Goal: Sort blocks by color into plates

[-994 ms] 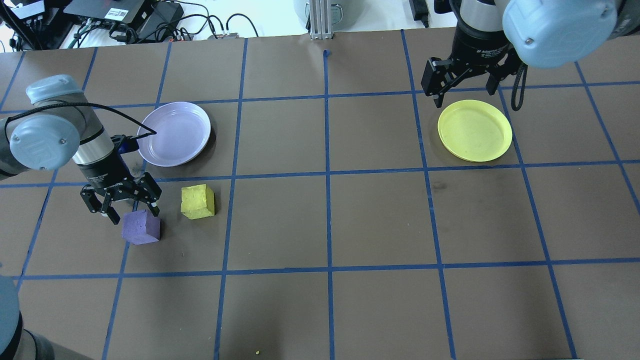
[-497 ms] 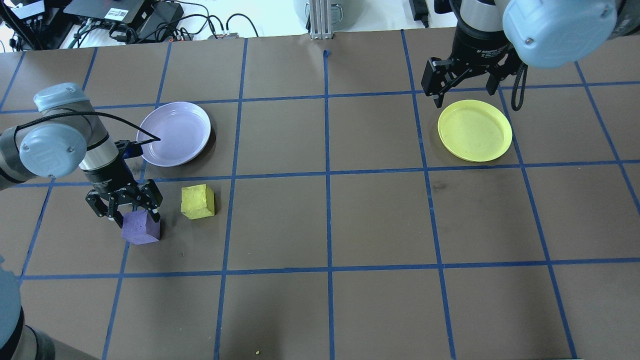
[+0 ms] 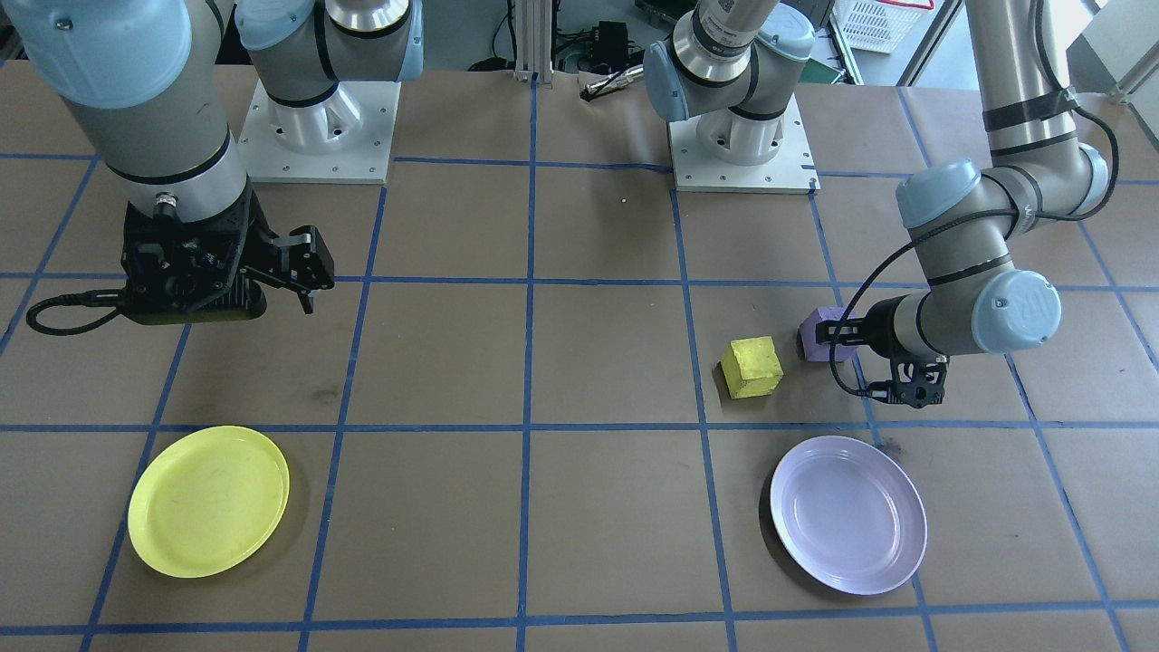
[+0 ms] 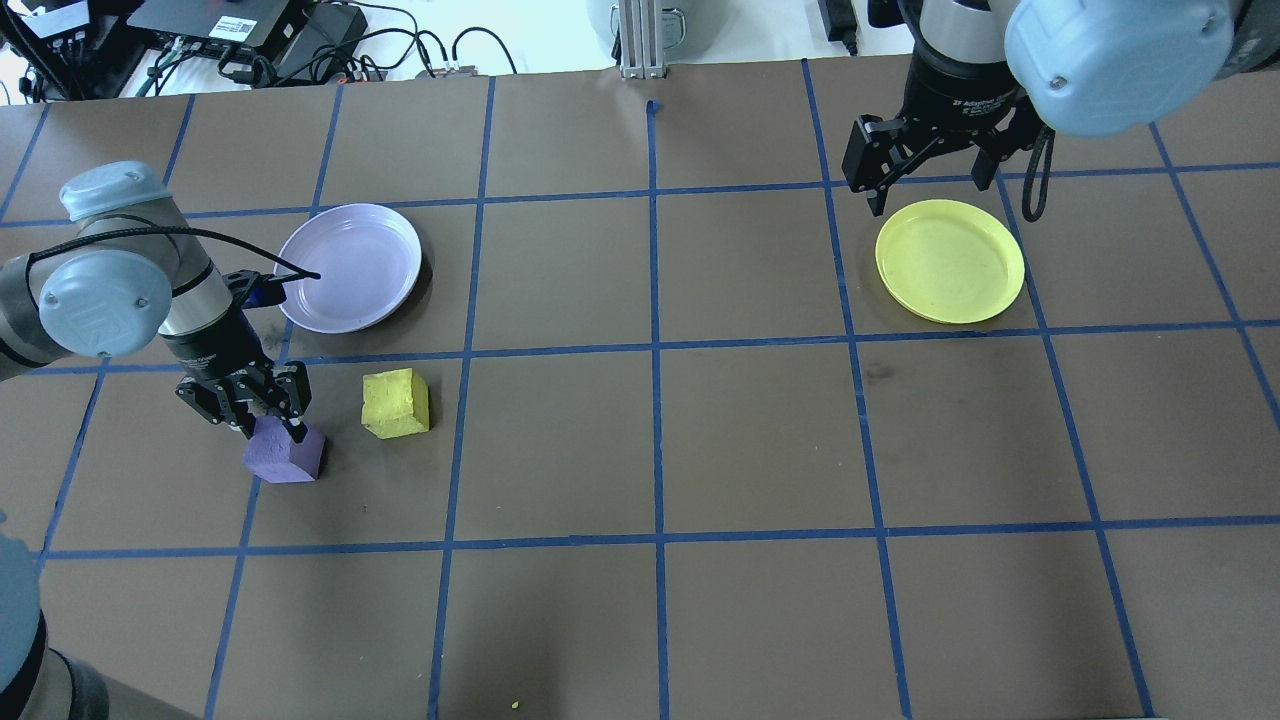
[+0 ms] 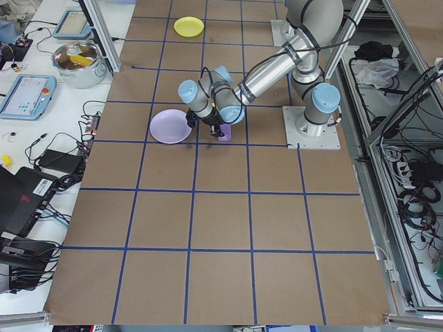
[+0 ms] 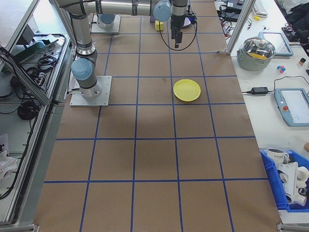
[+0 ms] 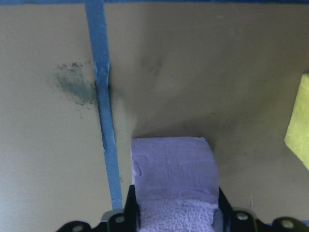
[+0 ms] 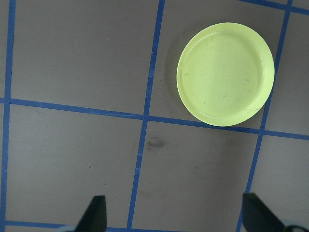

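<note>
- You have one table (image 4: 760, 440), brown, gridded with blue tape, carrying everything.
- You have two arms. The left arm (image 4: 110, 290) reaches low over the table's left side; the right arm (image 4: 1110, 50) hangs high over its right side.
- You have two plates. The lavender plate (image 4: 348, 267) lies toward the far left, the yellow plate (image 4: 950, 260) toward the far right; they sit well apart.
- You have two grippers. The left gripper (image 4: 268, 425) is down at the purple block (image 4: 284, 452), its fingers closed in narrow against two opposite sides of it; the wrist view shows the block (image 7: 174, 179) filling the gap between them, with its lower end on the table.
- The right gripper (image 4: 930, 185) hovers just short of the yellow plate with fingers spread wide and nothing between them.
- You have two blocks, both on the left side, nearer the robot than the lavender plate. The yellow block (image 4: 396, 403) rests just beside the purple one, not touching it, and neither lies in a plate.
</note>
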